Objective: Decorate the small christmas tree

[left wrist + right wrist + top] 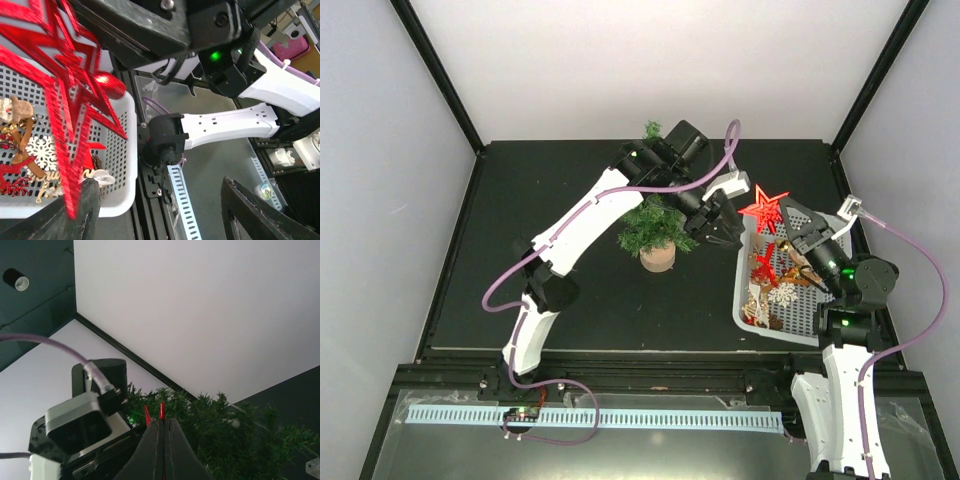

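While the right gripper (163,422) pinches the red star (762,209) over the white basket (741,292), left gripper (160,195) jaws are spread beside it. The small christmas tree (655,226) stands upright mid-table (520,200).

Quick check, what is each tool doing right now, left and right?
Left tool: open, holding nothing, with the red star close beside one finger.
Right tool: closed on the red star.
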Available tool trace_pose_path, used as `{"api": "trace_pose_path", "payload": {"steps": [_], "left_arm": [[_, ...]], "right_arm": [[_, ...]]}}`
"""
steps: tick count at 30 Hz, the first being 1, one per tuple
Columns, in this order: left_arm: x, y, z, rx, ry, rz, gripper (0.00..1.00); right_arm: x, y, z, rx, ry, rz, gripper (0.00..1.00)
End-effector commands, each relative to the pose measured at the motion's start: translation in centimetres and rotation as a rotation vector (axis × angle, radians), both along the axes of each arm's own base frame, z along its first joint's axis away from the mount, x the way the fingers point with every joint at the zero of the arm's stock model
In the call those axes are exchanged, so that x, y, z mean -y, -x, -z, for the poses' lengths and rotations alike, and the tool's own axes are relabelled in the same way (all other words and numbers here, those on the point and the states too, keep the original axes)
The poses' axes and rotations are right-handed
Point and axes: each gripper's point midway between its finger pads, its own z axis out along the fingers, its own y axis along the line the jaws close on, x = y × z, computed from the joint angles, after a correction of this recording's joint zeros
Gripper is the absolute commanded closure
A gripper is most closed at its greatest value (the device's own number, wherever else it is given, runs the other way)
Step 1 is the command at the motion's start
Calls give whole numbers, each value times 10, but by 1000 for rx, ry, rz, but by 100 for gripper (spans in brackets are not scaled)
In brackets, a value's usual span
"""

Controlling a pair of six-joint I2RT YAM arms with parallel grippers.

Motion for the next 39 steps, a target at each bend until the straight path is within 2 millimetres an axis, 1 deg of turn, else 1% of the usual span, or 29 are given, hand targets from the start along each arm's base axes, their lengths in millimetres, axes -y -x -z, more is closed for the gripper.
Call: {"api": "trace_pose_path", "payload": {"steps": [1,3,8,11,15,17,19,20,21,25,27,32,35,39], "left_arm": [[8,-4,-21,17,78,5,32],[10,-7,-19,23,78,-1,28],[14,-15,-21,40,89,-26,28],[15,-17,-23,50,94,-34,32],[15,-19,-25,60,96,-43,39],[14,-17,-28,62,104,-40,41],[13,-15,-32,65,112,-37,45],[13,-14,-33,66,113,-36,49],[12,-13,-34,68,116,-34,54],[13,-12,-33,71,113,-31,85],[13,-12,-34,77,114,-34,97],[16,-11,-36,106,111,-51,98],[17,-16,-36,140,103,-79,98],[17,-17,-36,157,100,-90,98]], "right_arm": [[-11,13,-18,66,15,-51,99],[-12,14,-16,65,16,-58,99],[-14,15,-6,53,19,-65,99],[-16,17,-3,53,19,-73,99],[-20,20,-3,64,31,-92,99],[-21,21,-2,66,36,-94,99],[-22,21,0,63,35,-96,99],[-22,21,1,63,32,-97,99],[-22,20,2,62,30,-98,99],[-22,20,3,59,26,-101,99],[-23,20,4,59,29,-101,99],[-21,17,8,41,51,-79,99],[-17,14,13,18,74,-45,99],[-6,7,22,-52,139,52,99]]}}
